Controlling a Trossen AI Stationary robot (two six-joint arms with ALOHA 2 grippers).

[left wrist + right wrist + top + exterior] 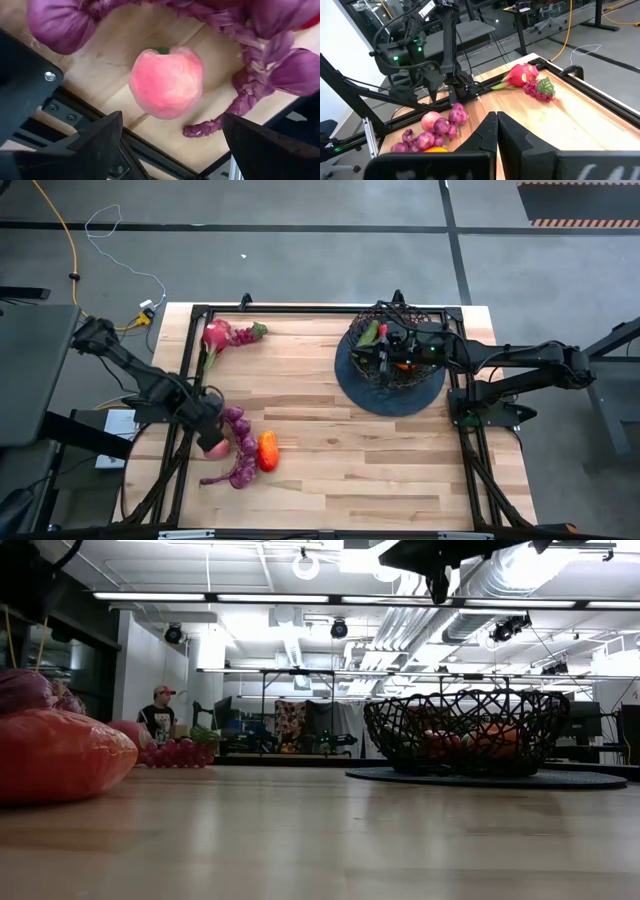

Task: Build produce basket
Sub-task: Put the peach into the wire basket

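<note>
A pink peach (166, 82) lies on the table near its left edge, beside a braided string of purple onions and an orange piece (268, 450). My left gripper (170, 145) hangs open just above the peach, one finger on either side, touching nothing. A red radish with a green stem (214, 336) and a small leafy grape bunch (250, 332) lie at the far left. The black wire basket (402, 342) stands on its dark disc (388, 398) at the far right, with red, green and orange pieces inside. My right gripper (496, 131) is shut and empty, above the basket.
A black metal frame (190, 380) runs along the table's edges, close beside the peach. Bare wood (350, 470) spreads between the produce and the basket. Beyond the table, in the low view, a person (158, 716) stands among desks.
</note>
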